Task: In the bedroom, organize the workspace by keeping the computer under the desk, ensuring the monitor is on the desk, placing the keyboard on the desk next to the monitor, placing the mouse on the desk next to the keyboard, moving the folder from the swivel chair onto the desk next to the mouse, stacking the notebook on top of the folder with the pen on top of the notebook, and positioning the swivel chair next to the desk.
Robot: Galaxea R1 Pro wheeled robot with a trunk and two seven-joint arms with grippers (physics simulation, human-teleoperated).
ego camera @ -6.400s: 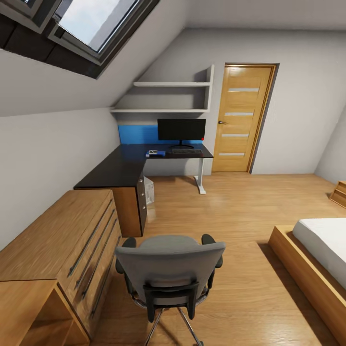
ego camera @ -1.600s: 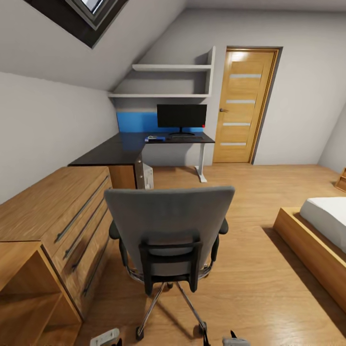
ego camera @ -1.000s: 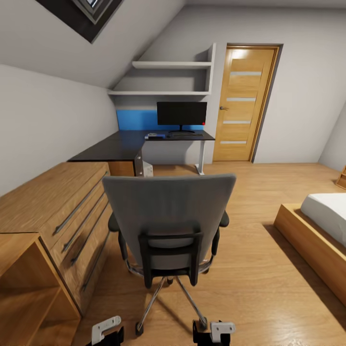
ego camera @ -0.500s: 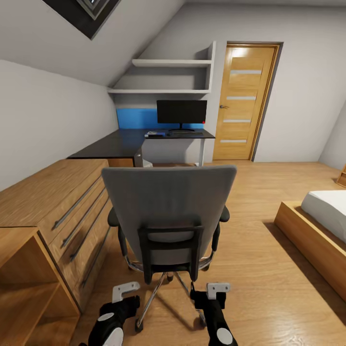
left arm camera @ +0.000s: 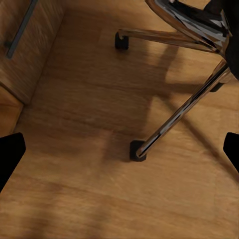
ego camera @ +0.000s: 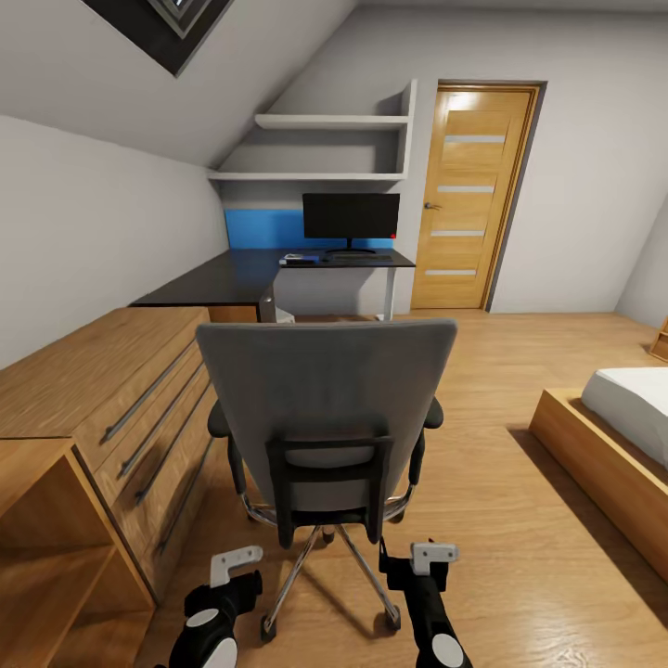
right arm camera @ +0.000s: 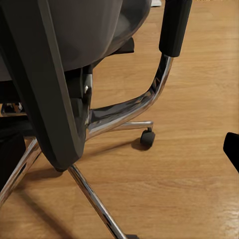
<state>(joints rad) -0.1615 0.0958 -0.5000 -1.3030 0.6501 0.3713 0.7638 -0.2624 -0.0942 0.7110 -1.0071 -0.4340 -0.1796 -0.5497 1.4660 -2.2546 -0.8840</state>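
grey swivel chair (ego camera: 325, 408) back toward camera (well short of desk (ego camera: 232, 278)), monitor (ego camera: 351, 216) upright on desk

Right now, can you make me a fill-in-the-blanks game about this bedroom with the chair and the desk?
1. The swivel chair shows the robot its ____, not its seat.
2. The monitor stands on the ____.
3. The door beside the desk is ____.
4. The left pincer and the right pincer hang low behind the chair, holding ____.

Missing words: back; desk; closed; nothing
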